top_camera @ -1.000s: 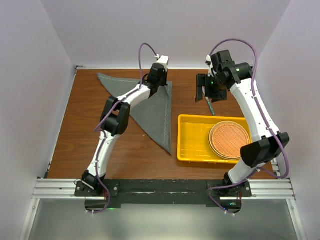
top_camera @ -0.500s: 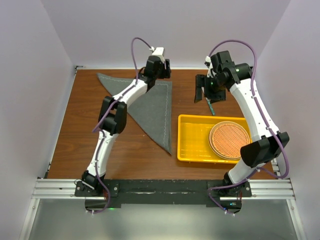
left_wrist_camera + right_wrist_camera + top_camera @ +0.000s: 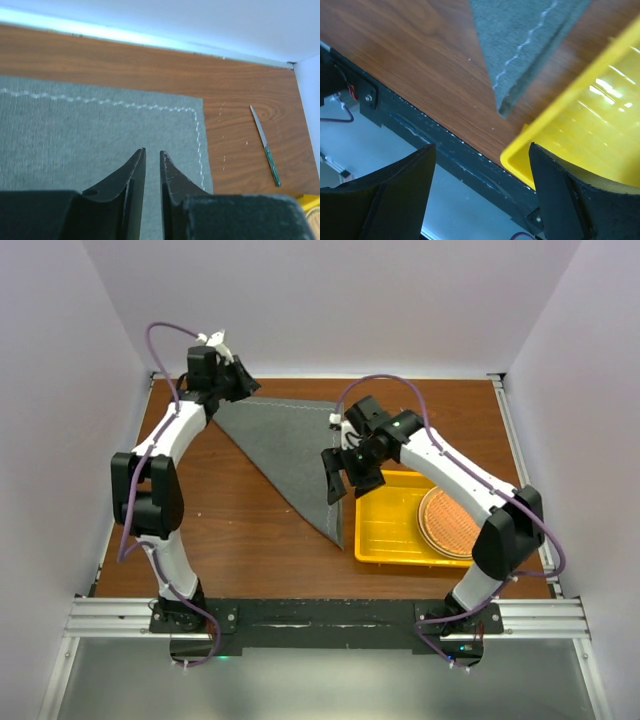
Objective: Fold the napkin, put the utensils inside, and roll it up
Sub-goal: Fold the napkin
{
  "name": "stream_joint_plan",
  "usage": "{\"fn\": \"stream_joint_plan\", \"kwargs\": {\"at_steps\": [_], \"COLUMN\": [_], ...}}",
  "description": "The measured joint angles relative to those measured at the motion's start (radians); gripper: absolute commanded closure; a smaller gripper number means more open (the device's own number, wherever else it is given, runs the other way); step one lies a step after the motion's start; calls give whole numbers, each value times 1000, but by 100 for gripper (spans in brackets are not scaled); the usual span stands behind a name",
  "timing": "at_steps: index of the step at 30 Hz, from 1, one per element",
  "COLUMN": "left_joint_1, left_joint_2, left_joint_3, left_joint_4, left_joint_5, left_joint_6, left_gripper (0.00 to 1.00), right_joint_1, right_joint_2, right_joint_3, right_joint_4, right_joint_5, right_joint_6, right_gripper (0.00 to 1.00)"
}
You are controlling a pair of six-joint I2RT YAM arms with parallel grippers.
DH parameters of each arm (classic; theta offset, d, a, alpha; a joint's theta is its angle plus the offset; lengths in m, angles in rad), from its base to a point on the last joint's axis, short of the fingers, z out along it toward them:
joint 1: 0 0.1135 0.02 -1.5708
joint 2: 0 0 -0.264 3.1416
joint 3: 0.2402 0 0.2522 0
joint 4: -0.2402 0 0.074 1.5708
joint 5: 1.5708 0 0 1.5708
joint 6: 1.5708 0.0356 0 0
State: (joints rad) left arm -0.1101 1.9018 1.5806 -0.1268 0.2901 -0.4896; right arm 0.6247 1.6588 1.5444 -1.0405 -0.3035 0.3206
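We find the napkin (image 3: 300, 455) folded triangular just left of the yellow tray (image 3: 380, 530), a utensil (image 3: 265, 147) lying beyond it (not yet placed, nothing rolled); left gripper (image 3: 152, 152) barely parted, right gripper (image 3: 481, 147) wide, both empty.

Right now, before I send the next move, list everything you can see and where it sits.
napkin: one, dark grey, folded into a triangle, far middle of table
knife: one, teal handle, on bare table right of the napkin
tray: one, yellow, near right
woven mat: one, orange-brown, round, in the tray
table: one, brown wood
left tool: one, black, narrow gap, empty, at napkin's far left corner
right tool: one, black, wide open, empty, over napkin's near tip
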Motion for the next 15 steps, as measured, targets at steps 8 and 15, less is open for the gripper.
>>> {"fn": "stream_joint_plan", "kwargs": {"at_steps": [8, 15], "left_joint_1": [68, 182], "left_joint_2": [104, 288], "left_joint_3": [-87, -23], "left_joint_4": [30, 92], "left_joint_5": [151, 223], "left_joint_6": [-45, -108], "left_gripper": [93, 96], "right_joint_1": [63, 137], "right_joint_2": [179, 325], "right_joint_3": [-8, -10], "right_joint_4": [54, 71], "right_joint_5": [-51, -45], "right_joint_6": [-33, -48], "right_gripper": [29, 23]}}
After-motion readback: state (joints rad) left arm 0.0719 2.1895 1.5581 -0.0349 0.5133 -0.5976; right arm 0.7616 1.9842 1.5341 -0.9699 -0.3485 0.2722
